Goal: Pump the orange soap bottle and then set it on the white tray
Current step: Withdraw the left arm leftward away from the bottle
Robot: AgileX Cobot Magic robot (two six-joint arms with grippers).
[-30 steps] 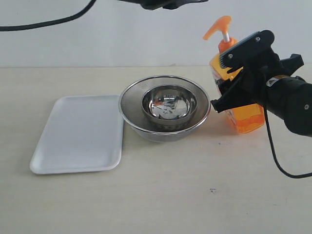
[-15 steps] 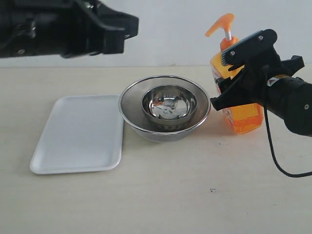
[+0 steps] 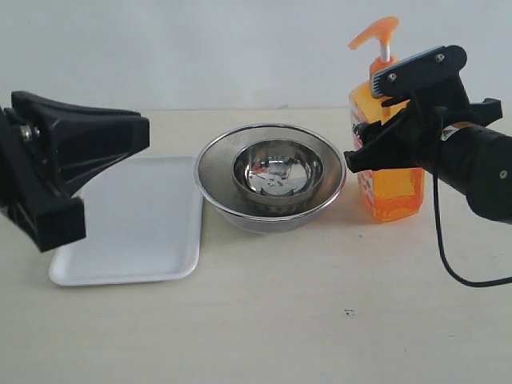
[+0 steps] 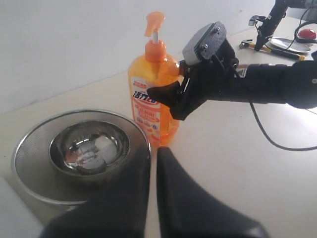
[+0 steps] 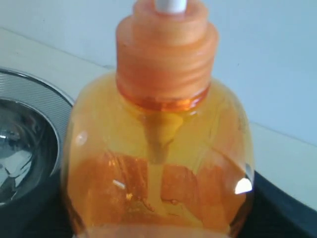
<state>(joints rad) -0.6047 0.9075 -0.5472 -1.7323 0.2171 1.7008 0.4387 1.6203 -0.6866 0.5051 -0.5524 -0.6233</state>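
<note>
- Gripping the orange soap bottle [image 3: 396, 196] round its body, the right hand [image 3: 364, 124] steadies it upright on the counter [image 3: 320, 320], just beside the nested steel bowls [image 3: 216, 172].
- Pumping looks to be done. The left hand [image 3: 140, 134], jaws nearly together and empty, hangs near the white tray [image 3: 128, 240], well apart from the pump head [image 3: 374, 34].
- Next, the right hand must carry the bottle to the white tray.
- Translucent glossy plastic, flat-sided body; smooth, shallow-rimmed tray.

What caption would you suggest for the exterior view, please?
Right tool grips the upright orange soap bottle beside nested steel bowls; left tool hangs near the white tray.
</note>
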